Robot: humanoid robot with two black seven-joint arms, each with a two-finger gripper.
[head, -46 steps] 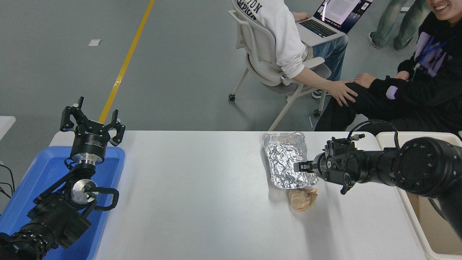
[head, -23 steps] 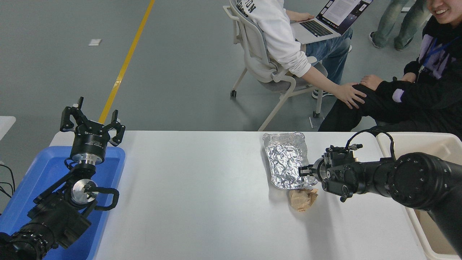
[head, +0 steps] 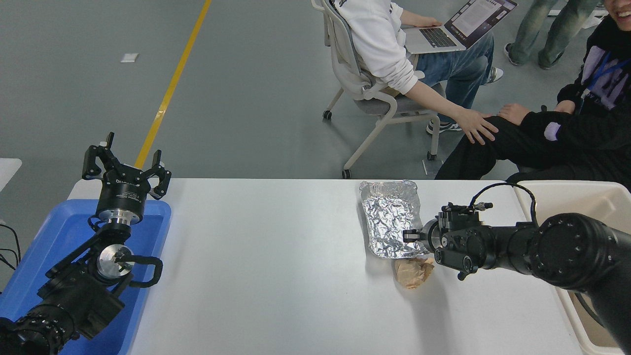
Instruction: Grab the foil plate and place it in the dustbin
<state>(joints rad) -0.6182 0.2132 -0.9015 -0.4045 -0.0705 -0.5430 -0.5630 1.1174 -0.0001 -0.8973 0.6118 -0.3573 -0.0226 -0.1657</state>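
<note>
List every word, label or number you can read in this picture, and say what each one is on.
None can be read for certain.
Left gripper: pale lettering on its black collar, too small to read.
White hoodie of the seated person: dark letters at the picture's top edge, cut off.
Laptop: page of text on the screen, too small.
Foil plate, dustbin, right gripper: no print visible.

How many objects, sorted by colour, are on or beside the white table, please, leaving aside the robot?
Silver: 1, crinkled silver foil plate
Tan: 1, crumpled tan paper ball
Blue: 1, shallow blue plastic tray
Cream: 1, cream rectangular plastic dustbin
Total: 4
</note>
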